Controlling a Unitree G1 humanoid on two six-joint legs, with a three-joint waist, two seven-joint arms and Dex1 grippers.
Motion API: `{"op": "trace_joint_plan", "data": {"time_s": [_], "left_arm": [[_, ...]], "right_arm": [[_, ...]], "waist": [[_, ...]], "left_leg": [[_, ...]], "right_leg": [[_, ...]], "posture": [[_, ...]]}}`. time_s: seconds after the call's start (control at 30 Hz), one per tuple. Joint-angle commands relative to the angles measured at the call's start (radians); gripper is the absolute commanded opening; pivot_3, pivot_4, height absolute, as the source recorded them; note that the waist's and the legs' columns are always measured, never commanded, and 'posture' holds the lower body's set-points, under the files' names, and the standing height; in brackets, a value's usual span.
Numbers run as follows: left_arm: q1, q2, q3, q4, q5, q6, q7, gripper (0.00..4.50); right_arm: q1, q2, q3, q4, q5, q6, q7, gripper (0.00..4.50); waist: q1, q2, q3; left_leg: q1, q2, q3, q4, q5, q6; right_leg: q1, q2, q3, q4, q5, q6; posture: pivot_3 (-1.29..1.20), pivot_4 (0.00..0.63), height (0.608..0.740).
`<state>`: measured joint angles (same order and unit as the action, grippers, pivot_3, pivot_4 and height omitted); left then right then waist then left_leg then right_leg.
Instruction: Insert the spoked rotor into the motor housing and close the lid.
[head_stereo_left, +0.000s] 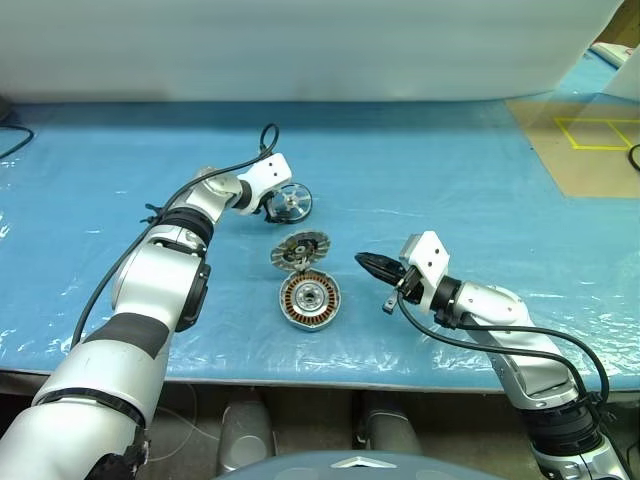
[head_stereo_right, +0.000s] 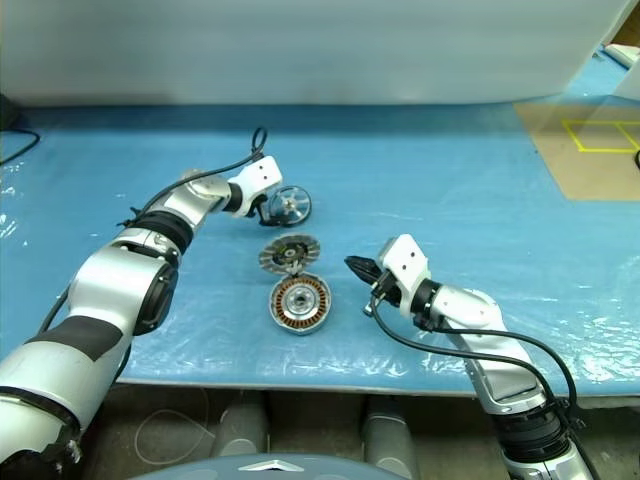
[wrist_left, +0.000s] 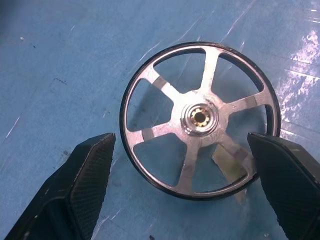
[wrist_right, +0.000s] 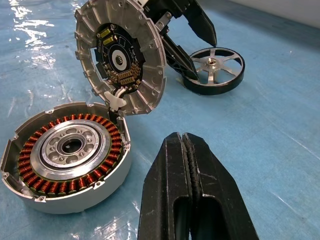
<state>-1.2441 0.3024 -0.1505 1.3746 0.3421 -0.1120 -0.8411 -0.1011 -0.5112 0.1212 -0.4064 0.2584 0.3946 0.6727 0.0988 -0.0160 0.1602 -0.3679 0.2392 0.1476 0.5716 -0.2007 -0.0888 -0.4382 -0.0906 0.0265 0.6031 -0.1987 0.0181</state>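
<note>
The spoked rotor (wrist_left: 200, 117), a silver wheel with a dark rim, lies flat on the blue sheet at the far middle (head_stereo_left: 293, 201). My left gripper (wrist_left: 182, 167) is open, one finger on each side of the rotor, not touching it. The motor housing (wrist_right: 67, 155), with copper windings around a silver hub, sits nearer to me (head_stereo_left: 309, 300). Its ribbed lid (wrist_right: 122, 55) stands hinged up at the housing's far edge (head_stereo_left: 299, 249). My right gripper (wrist_right: 192, 160) is shut and empty, just right of the housing (head_stereo_left: 368, 264).
A blue plastic sheet (head_stereo_left: 450, 180) covers the table. A brown board with yellow tape (head_stereo_left: 585, 135) lies at the far right. Black cables run along both arms. The table's front edge (head_stereo_left: 330, 378) is nearer to me than the housing.
</note>
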Motion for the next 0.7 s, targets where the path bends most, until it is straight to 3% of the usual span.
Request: {"op": "trace_joint_plan", "data": {"time_s": [0.03, 0.27, 0.37, 0.7], "left_arm": [[-0.005, 0.003, -0.001, -0.008, 0.004, -0.014, 0.005, 4.47], [-0.001, -0.011, -0.004, -0.007, 0.007, -0.027, -0.002, 4.47], [0.0, -0.015, -0.003, -0.006, 0.005, -0.023, -0.018, 3.92], [0.006, -0.017, 0.005, -0.006, -0.004, -0.007, -0.062, 0.51]], "right_arm": [[-0.002, -0.006, -0.02, -0.044, 0.004, -0.009, -0.005, 0.0], [0.006, -0.001, -0.013, -0.051, -0.004, -0.008, -0.016, 0.0], [0.007, -0.001, -0.012, -0.052, -0.007, -0.009, -0.022, 0.0], [0.004, 0.001, -0.012, -0.05, -0.015, -0.013, -0.031, 0.0]], "waist": [[0.0, 0.0, 0.0], [0.0, 0.0, 0.0], [0.0, 0.0, 0.0], [-0.001, 0.0, 0.0]], "left_leg": [[0.0, 0.0, 0.0, 0.0, 0.0, 0.0], [0.0, 0.0, 0.0, 0.0, 0.0, 0.0], [0.0, 0.0, 0.0, 0.0, 0.0, 0.0], [0.0, 0.0, 0.0, 0.0, 0.0, 0.0]], "right_leg": [[0.0, 0.0, 0.0, 0.0, 0.0, 0.0], [0.0, 0.0, 0.0, 0.0, 0.0, 0.0], [0.0, 0.0, 0.0, 0.0, 0.0, 0.0], [0.0, 0.0, 0.0, 0.0, 0.0, 0.0]], "posture": [[0.0, 0.15, 0.74], [0.0, 0.15, 0.74], [0.0, 0.15, 0.74], [0.0, 0.15, 0.74]]}}
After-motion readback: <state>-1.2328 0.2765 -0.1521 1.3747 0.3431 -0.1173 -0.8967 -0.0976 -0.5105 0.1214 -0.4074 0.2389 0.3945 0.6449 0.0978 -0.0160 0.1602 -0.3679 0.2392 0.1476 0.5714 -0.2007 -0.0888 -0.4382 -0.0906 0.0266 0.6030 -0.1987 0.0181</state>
